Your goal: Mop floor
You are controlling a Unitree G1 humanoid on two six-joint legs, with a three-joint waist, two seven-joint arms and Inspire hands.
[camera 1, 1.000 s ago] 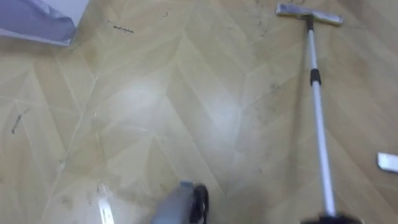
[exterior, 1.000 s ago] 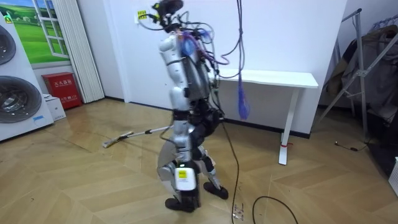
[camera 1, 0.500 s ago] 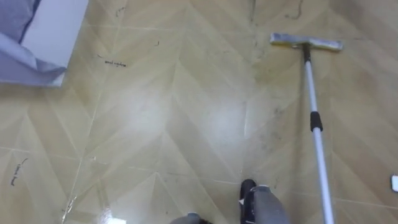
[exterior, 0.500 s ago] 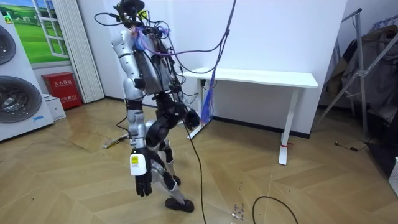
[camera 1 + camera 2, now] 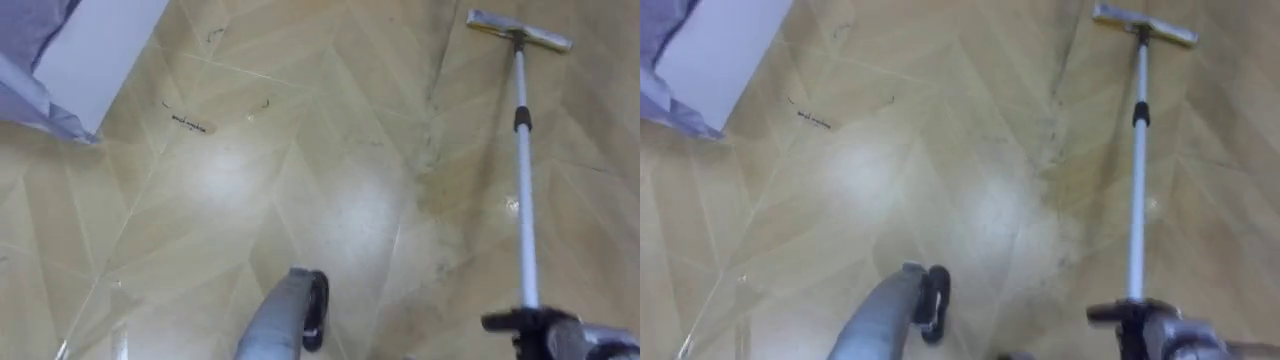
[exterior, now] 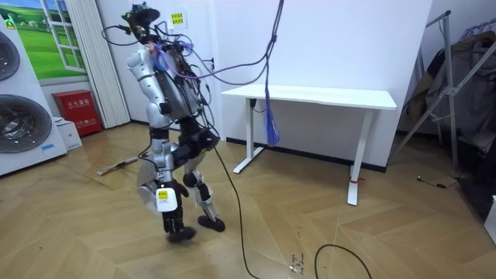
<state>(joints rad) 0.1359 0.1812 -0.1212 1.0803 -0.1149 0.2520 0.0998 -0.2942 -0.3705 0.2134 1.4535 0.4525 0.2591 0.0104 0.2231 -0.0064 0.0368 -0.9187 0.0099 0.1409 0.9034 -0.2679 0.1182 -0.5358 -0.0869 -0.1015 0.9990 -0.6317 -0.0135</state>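
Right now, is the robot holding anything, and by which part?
Its right hand grips the mop by the near end of its pole, head on the floor ahead. The left hand hangs at its side.

On my feed the floor (image 5: 250, 170) is pale tan wood laid in a chevron pattern, with dark scuffs toward 12 o'clock. At 3 o'clock, the mop (image 5: 523, 200) has a silver-white pole, black collar and grey head. At 10 o'clock there is a white panel (image 5: 100, 50), edged lilac-grey.
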